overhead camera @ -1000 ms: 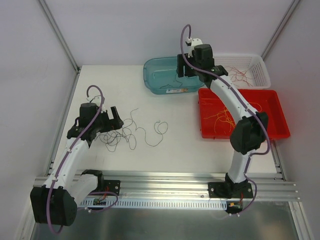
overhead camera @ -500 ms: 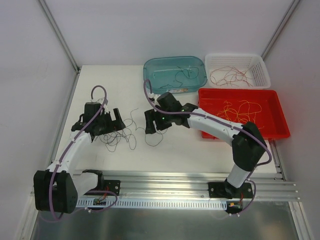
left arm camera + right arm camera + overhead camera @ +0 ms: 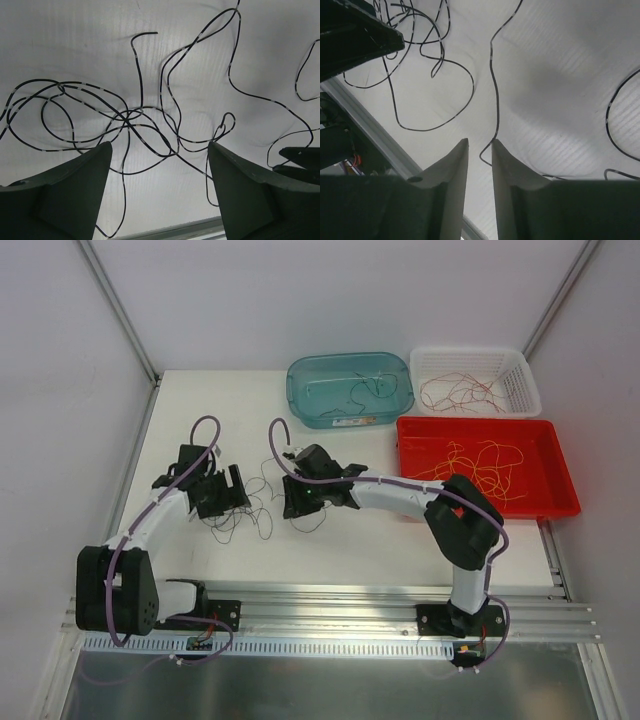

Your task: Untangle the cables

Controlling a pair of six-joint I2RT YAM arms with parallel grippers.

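The left gripper point(image 3: 159, 150) hangs spread wide over the knot of thin, dark, curly cables point(image 3: 132, 115) at centre frame. The right gripper point(image 3: 480, 142), jaws narrowed to a slit, straddles one strand at lower centre. Tugging it could cinch the knot, or the hair-fine wire could slip free.
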